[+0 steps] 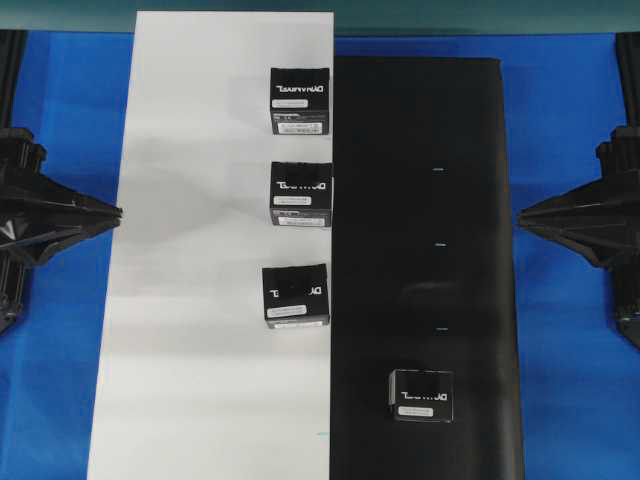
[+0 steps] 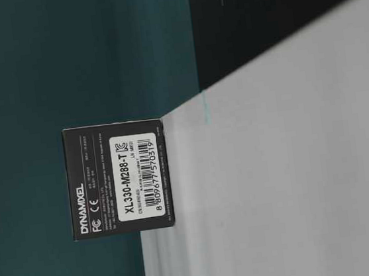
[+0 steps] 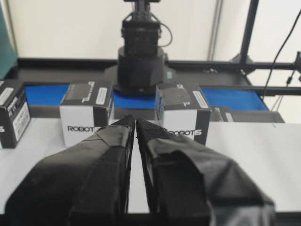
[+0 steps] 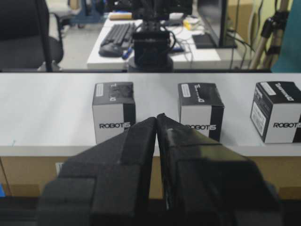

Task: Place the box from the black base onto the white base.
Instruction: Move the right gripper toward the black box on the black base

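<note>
The box (image 1: pixel 421 395) stands alone on the black base (image 1: pixel 430 200), near its front end. In the left wrist view it shows as a dark shape (image 3: pixel 226 114) beyond the white base (image 3: pixel 254 155). The white base (image 1: pixel 200 300) lies to the left of the black base, edge to edge. My left gripper (image 1: pixel 110 212) rests shut and empty at the white base's left edge, its jaws together (image 3: pixel 136 120). My right gripper (image 1: pixel 525 215) rests shut and empty at the black base's right edge (image 4: pixel 156 117). Both are far from the box.
Three look-alike boxes stand on the white base along its right edge: the back one (image 1: pixel 299 100), the middle one (image 1: pixel 301 194) and the front one (image 1: pixel 296 296). The table-level view shows one box (image 2: pixel 118 177) close up on the white board (image 2: pixel 296 185). Blue table (image 1: pixel 570 120) surrounds both bases.
</note>
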